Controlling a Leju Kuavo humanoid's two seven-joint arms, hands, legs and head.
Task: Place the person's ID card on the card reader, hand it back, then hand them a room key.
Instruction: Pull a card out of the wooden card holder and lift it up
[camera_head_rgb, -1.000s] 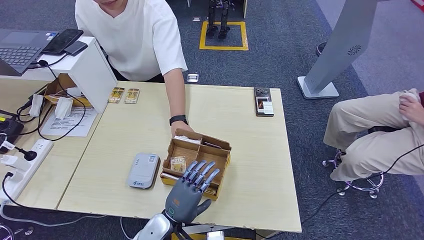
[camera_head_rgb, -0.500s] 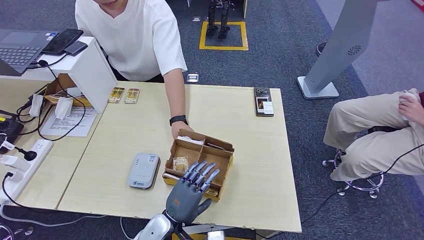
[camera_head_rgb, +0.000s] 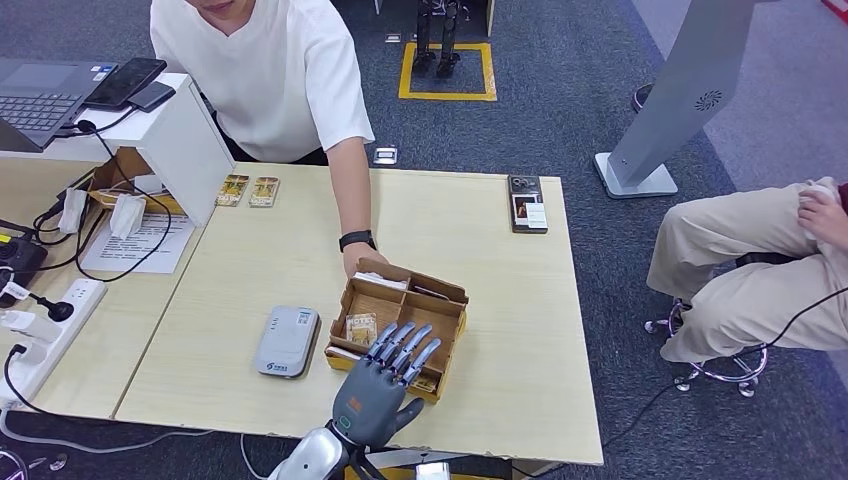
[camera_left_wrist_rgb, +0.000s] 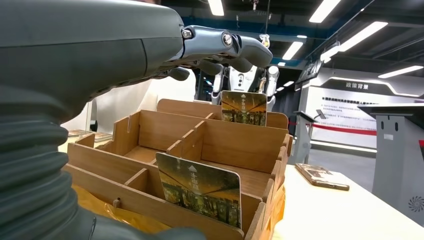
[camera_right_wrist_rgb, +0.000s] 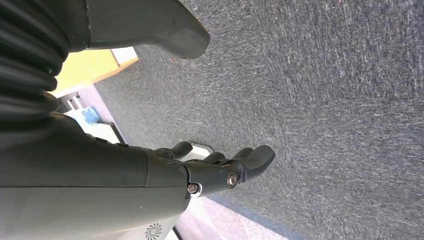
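Observation:
My left hand hovers over the near edge of a wooden divided box on the table, fingers spread and holding nothing. A gold-patterned room key card stands in the box's near left compartment. The left wrist view looks into the box past my fingers, with one key card upright in front and another at the back wall. The grey card reader lies left of the box. The person's hand rests at the box's far side. My right hand hangs over the carpet, holding nothing.
Two more gold cards lie at the table's far edge beside a white stand. A dark phone-like device sits at the far right. A power strip and cables lie left. A seated person is to the right.
The wooden box has shifted slightly to the right under the person's hand. My left hand has stayed in place.

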